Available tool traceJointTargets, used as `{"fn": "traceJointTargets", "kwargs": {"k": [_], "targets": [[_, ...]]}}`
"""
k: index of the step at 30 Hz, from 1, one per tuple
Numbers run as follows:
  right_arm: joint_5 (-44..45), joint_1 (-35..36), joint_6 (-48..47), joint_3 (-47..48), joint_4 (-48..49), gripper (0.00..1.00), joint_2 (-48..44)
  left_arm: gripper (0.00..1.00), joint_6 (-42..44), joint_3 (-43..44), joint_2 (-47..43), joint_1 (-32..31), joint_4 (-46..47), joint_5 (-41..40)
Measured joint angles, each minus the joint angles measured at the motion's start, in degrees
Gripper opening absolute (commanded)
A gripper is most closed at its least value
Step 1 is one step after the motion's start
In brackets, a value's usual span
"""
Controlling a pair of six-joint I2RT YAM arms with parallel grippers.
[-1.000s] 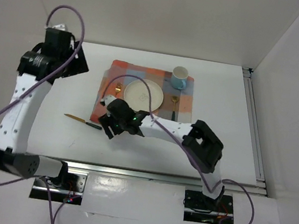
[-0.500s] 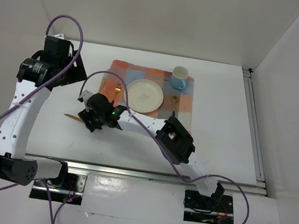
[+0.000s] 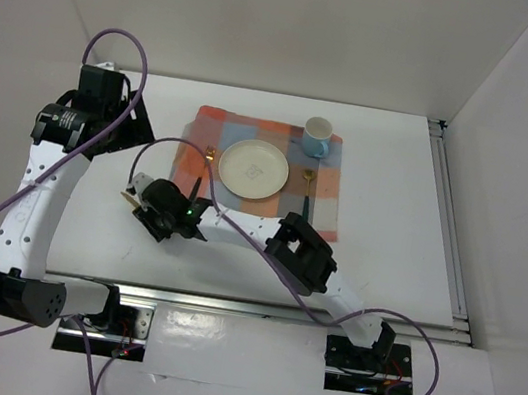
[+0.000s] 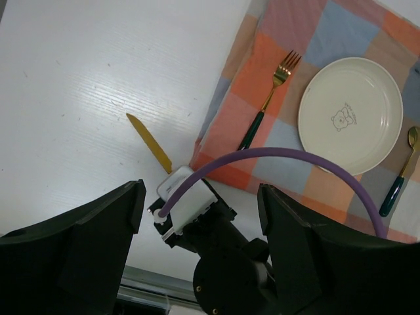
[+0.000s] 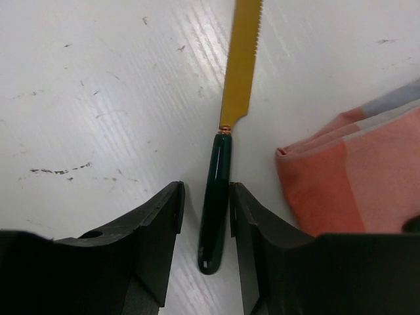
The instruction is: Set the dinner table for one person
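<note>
A knife with a gold blade (image 5: 241, 59) and dark green handle (image 5: 215, 197) lies flat on the white dinner table (image 3: 402, 160), just left of the checked cloth (image 3: 327, 183). My right gripper (image 5: 205, 190) is down at the table, open, with one finger on each side of the handle. A gap shows on the left side. In the top view the right gripper (image 3: 140, 200) covers most of the knife. The blade (image 4: 149, 143) shows in the left wrist view. My left gripper (image 3: 132, 123) is open, empty and held high over the table's left part.
On the cloth lie a cream plate (image 3: 254, 168), a gold fork (image 3: 206, 163) to its left, a gold spoon (image 3: 305, 192) to its right and a blue cup (image 3: 317, 137) behind. The cloth's folded corner (image 5: 354, 177) is just right of the knife. A metal rail (image 3: 226, 303) runs along the near edge.
My right arm has swung left from the cloth's near corner to the knife and now straddles its handle. The left arm has shifted only slightly.
</note>
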Motion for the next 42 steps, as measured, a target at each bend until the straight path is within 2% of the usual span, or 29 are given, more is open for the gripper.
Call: {"fn": "traceJointTargets", "kwargs": {"k": [1, 5, 6, 11, 16, 20, 25, 28, 31, 34, 42], "targets": [[0.5, 0.35, -0.09, -0.31, 0.35, 0.42, -0.07, 0.87, -0.02, 0.0, 0.0, 0.0, 0.02, 0.09], [1.66, 1.44, 0.11, -2.01, 1.4, 0.06, -0.94, 0.87, 0.0, 0.0, 0.0, 0.0, 0.02, 0.28], [1.88, 1.62, 0.46, -2.34, 1.49, 0.0, -1.18, 0.87, 0.0, 0.0, 0.0, 0.0, 0.04, 0.37], [2.01, 1.86, 1.99, -9.57, 2.38, 0.0, -5.92, 0.87, 0.0, 0.0, 0.0, 0.0, 0.07, 0.94], [2.1, 1.86, 3.74, -29.79, 2.16, 0.0, -21.9, 0.87, 0.0, 0.9, 0.22, 0.0, 0.11, 1.46], [4.17, 0.31, 8.94, -40.5, -0.63, 0.0, -35.93, 0.87, 0.09, 2.01, 0.9, 0.0, 0.48, 2.71], [8.39, -10.6, 19.76, -50.21, -5.11, 0.0, -52.83, 0.85, 0.13, 2.16, 2.49, 0.0, 0.96, 3.74], [8.59, -19.41, 23.69, -54.14, -7.65, 0.0, -58.51, 0.85, 0.13, 2.16, 3.15, 0.0, 1.14, 4.11], [8.02, -26.88, 25.75, -54.45, -8.55, 0.0, -58.49, 0.85, 0.13, 2.1, 3.21, 0.0, 1.53, 4.7], [6.84, -31.65, 25.94, -53.13, -8.74, 0.0, -54.73, 0.85, 0.13, 2.08, 3.21, 0.04, 1.88, 5.07], [4.22, -37.97, 26.49, -46.53, -7.89, 0.0, -40.92, 0.85, 0.07, 0.33, 3.19, 0.59, 2.6, 5.75]]}}
